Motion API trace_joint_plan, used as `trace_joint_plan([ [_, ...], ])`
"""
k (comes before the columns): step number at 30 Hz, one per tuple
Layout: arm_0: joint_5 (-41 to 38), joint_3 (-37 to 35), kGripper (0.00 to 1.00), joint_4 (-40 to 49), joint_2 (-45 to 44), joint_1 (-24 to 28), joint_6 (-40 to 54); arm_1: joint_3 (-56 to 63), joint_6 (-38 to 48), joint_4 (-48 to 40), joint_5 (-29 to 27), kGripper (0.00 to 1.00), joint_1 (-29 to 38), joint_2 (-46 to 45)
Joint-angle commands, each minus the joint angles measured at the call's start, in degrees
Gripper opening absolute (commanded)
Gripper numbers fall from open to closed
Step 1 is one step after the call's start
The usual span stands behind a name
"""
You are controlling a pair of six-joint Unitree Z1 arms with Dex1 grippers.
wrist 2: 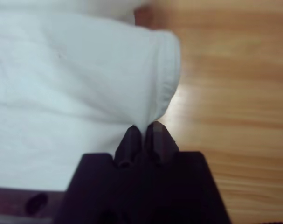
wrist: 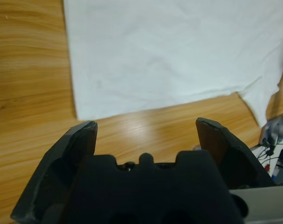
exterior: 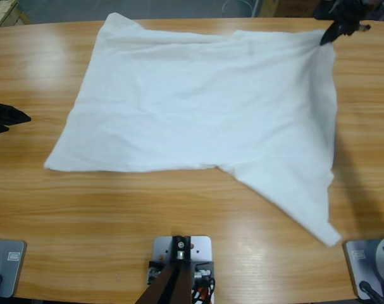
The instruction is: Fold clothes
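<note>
White T-shirt [exterior: 198,114] spread over the wooden table [exterior: 84,209], lightly wrinkled, one corner trailing toward the near right edge. No lettering, label or brand readable on the cloth in any view

Right gripper [wrist 2: 143,130]: jaws pinched together on a hemmed edge of the shirt, cloth bunched right at the tips and spreading away ahead and to one side of them; bare table on the other side. High view shows this gripper [exterior: 334,33] at the shirt's far right corner, fabric drawn up to it

Left gripper [wrist: 146,128]: jaws spread wide, nothing between them. Shirt edge lies ahead of the tips, apart from them, bare wood between. In the high view it [exterior: 18,118] sits off the shirt's left side, not touching
</note>
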Motion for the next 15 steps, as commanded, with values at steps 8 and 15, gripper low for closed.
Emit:
trace_joint_plan([
  [8,0.6,1.1,0.826,-0.5,2.0,0.4,-0.3,-5.0,1.0,7.0,-3.4,1.000,-2.2,10.1],
  [15,0.6,1.2,0.830,-0.5,1.4,0.4,-0.3,-0.9,2.6,6.7,-8.2,1.000,-6.0,4.0],
])
